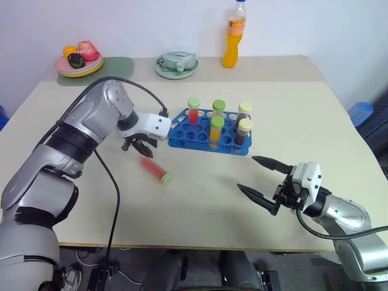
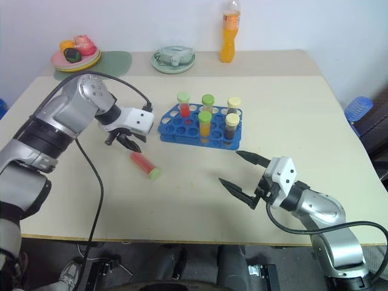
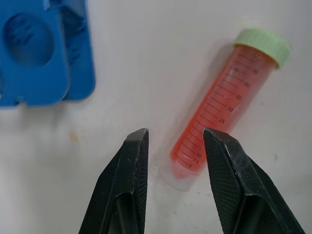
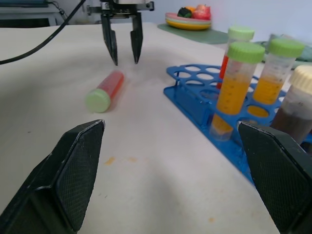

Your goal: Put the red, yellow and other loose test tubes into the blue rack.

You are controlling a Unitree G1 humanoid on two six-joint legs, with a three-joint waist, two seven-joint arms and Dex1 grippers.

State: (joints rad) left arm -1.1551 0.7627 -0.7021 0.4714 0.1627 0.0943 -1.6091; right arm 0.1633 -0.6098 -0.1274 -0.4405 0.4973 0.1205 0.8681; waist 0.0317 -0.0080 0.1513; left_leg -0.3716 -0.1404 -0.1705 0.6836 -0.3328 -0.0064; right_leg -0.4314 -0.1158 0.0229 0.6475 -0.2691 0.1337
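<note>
Left gripper: your fingers sit narrow, empty, over the red tube's base.
Right gripper: wide, empty.
Blue rack: 5 tubes standing.

One blue rack on the desk, and five capped tubes stand in it: one red, two orange, two dark brown. A sixth tube, a red one with a green cap, lies loose on the desk, the only one out. At the back there's one orange drink bottle, one pale green dish, and one stack of plates with food on top.
</note>
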